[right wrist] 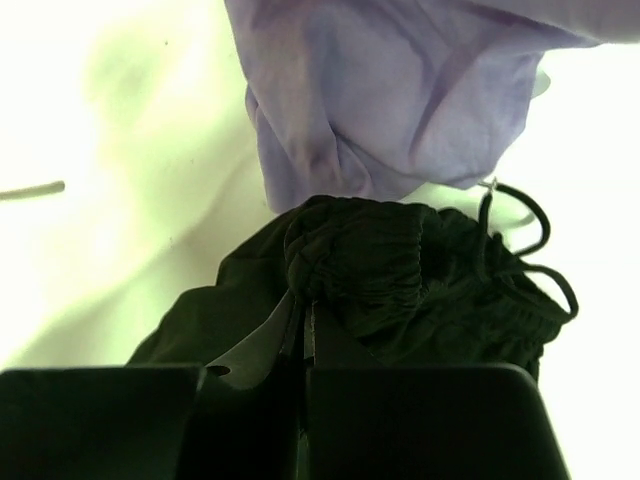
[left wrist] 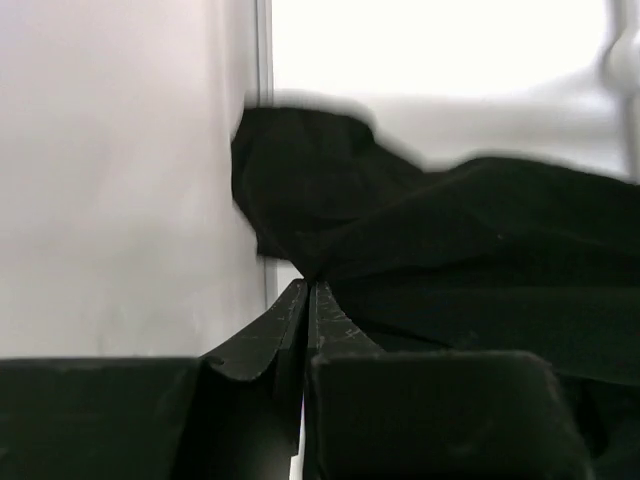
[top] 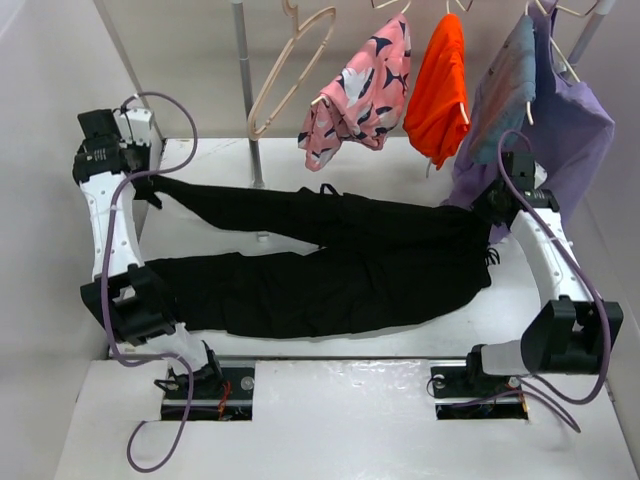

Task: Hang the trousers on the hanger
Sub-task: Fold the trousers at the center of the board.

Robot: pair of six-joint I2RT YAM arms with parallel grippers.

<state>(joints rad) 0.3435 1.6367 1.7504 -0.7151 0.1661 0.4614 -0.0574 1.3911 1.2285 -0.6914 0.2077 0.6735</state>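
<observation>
Over the trousers (top: 330, 265), purple garment (top: 565, 125), perhaps touching

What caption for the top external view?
Black trousers partly lifted off the table, left gripper pinching a leg cuff, right gripper the waistband; empty beige hanger hangs behind.

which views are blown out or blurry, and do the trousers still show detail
Top external: evenly lit and sharp, though the trousers read as a near-flat black mass. Left wrist: upper background overexposed, trousers' far edge smeared and soft. Right wrist: table washed out by glare, yet waistband gathers, drawstring and purple garment stay clear.
</observation>
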